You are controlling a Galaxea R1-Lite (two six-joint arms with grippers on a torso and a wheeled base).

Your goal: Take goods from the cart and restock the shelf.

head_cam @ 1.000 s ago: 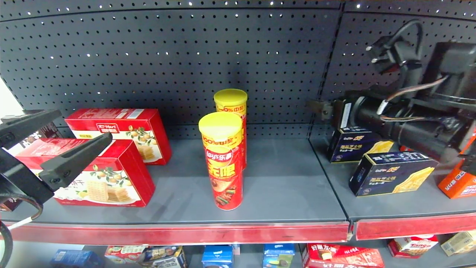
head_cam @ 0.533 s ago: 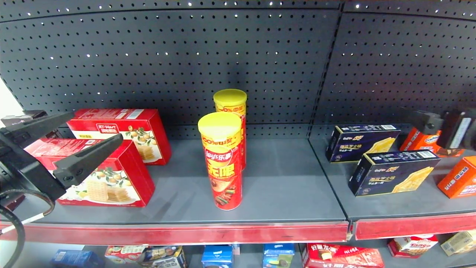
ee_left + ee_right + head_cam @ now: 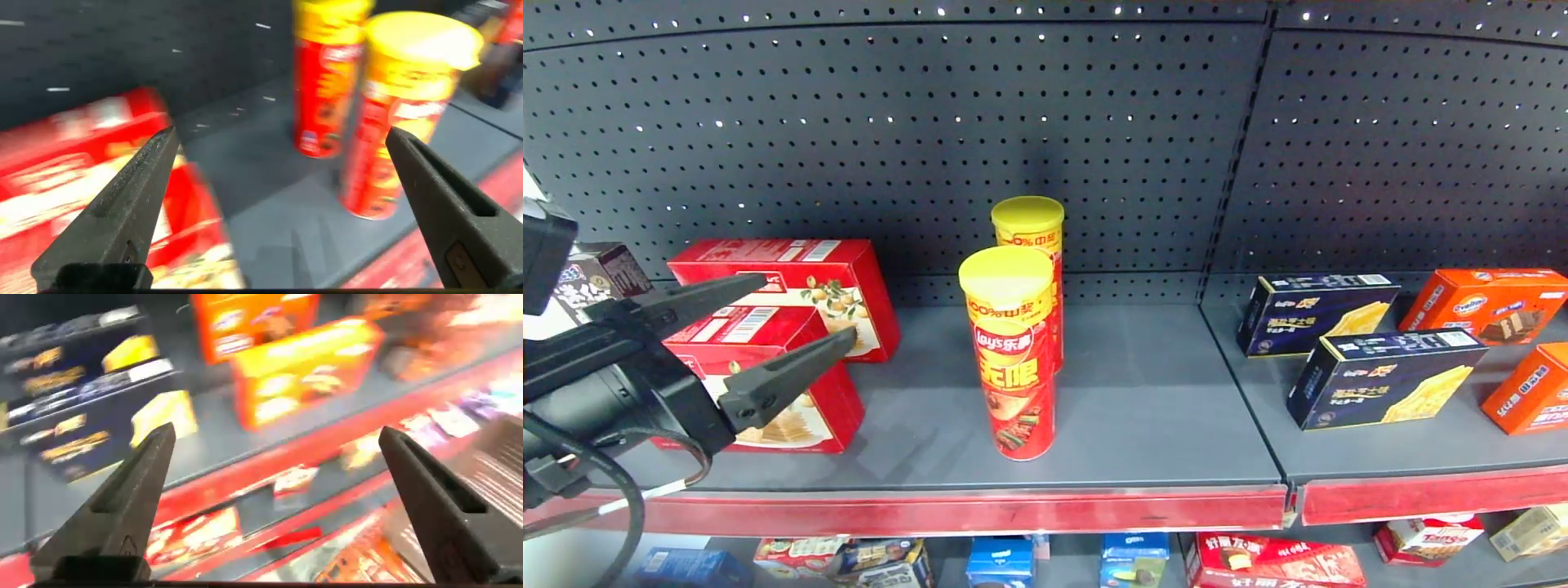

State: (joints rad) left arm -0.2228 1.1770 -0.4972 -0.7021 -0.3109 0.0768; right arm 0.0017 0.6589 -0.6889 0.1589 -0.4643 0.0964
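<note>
Behind the left jaws, a red box seems half-hidden.

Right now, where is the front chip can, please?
The front chip can stands upright mid-shelf in the head view, ahead of a second can, with red boxes to its left and dark blue boxes to its right.

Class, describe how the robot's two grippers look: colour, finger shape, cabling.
The left gripper has two matte black, wedge-shaped fingers tapering to points, on a black cylindrical wrist, with a black cable looping below. The right gripper has matching dark tapered fingers.
</note>
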